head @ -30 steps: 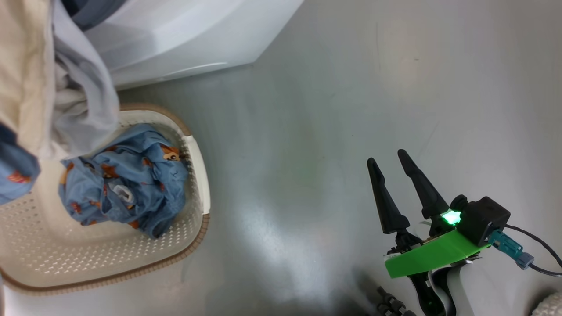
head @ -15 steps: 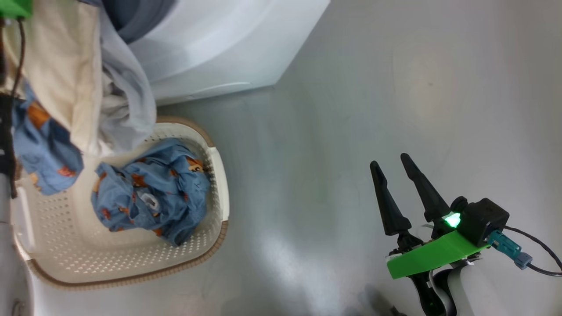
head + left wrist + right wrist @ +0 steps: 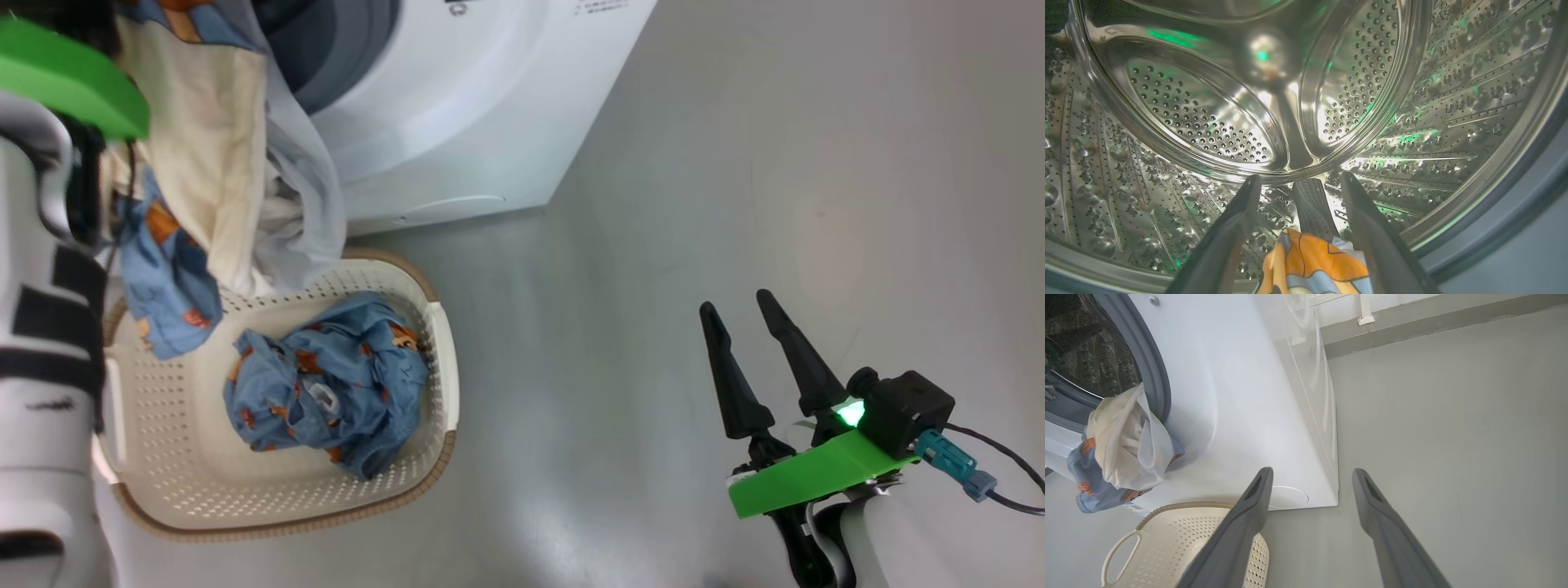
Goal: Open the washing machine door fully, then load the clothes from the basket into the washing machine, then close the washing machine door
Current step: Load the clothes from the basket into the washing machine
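The washing machine (image 3: 457,106) stands at the top of the head view; its door is out of view. My left gripper (image 3: 1300,178) is open inside the steel drum (image 3: 1208,114), and orange and blue fabric (image 3: 1310,265) lies low between its fingers. One piece of the clothes (image 3: 212,155), cream and light blue, hangs out of the drum mouth over the basket (image 3: 445,343); the right wrist view has it too (image 3: 1122,445). Another blue printed piece (image 3: 326,392) lies in the basket. My right gripper (image 3: 735,302) hovers open over the floor, far right of the basket.
My left forearm (image 3: 41,327) runs up the left edge of the head view beside the basket. Grey floor (image 3: 620,286) spreads between the basket and my right gripper. In the right wrist view, a wall base (image 3: 1412,326) runs behind the machine's side (image 3: 1314,396).
The head camera has moved, so basket and machine sit further right and lower, and my left forearm has come into view. My right gripper has risen a little and stayed open.
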